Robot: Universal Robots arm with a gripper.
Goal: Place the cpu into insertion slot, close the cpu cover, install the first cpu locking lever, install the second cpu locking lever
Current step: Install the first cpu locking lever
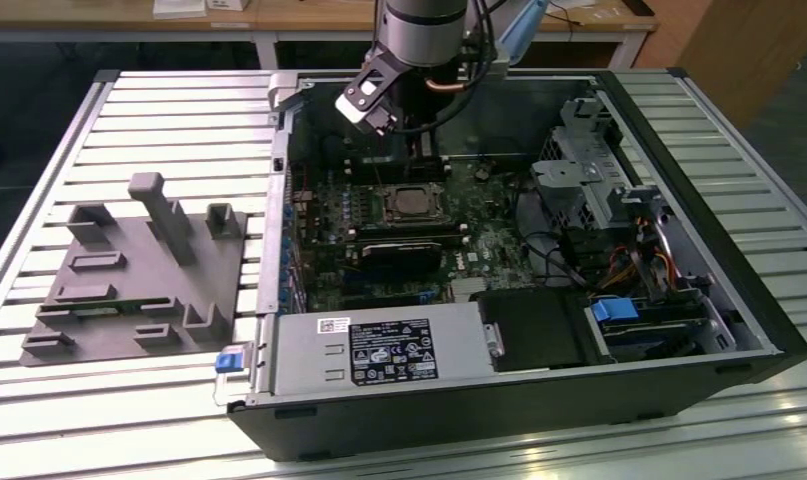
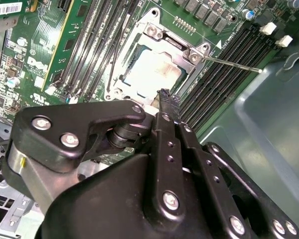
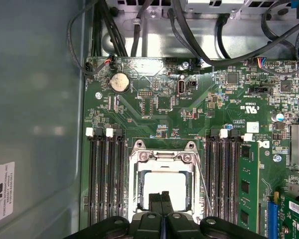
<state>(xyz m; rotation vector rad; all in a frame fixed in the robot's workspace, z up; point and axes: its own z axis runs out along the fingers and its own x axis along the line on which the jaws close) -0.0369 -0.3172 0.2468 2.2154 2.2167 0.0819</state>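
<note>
1. Cpu [image 3: 165,180] lies flat in its socket on the green board [image 3: 154,112], directly under the claw [image 3: 162,195]. Its pale, dull silver top shows through the cut-out of the cover [image 3: 136,179].
2. Claw fingers are black jointed metal dotted with screw heads, pressed together with nothing between them. In the first wrist view they hide one edge of the cpu and that side of the cover. Whether the tips touch either one cannot be told.
3. Cover is a thin, shiny square frame lying flat around the cpu, with round screws near its corners.
4. One lever [image 2: 233,64], a thin bright wire rod, runs out from a corner of the cover across the long black memory slots [image 3: 102,174]. Its hinge end is hard to make out.
5. In the second wrist view, the claw's bulky black body blocks much of the board.
6. In the first wrist view, farther out on the board are a round silver battery [image 3: 120,82] and black cables [image 3: 189,30], which are cut off at the picture's edge.
7. In the exterior view, the arm [image 1: 423,30] reaches down into the open black case [image 1: 510,420] from the far side. Its lower end is hard to pick out against the dark interior. A grey power supply box [image 1: 376,350] sits at the case's near edge.
8. Toward the exterior view's left of the case, a grey moulded holder [image 1: 136,270] lies on the ribbed metal table [image 1: 56,400].
</note>
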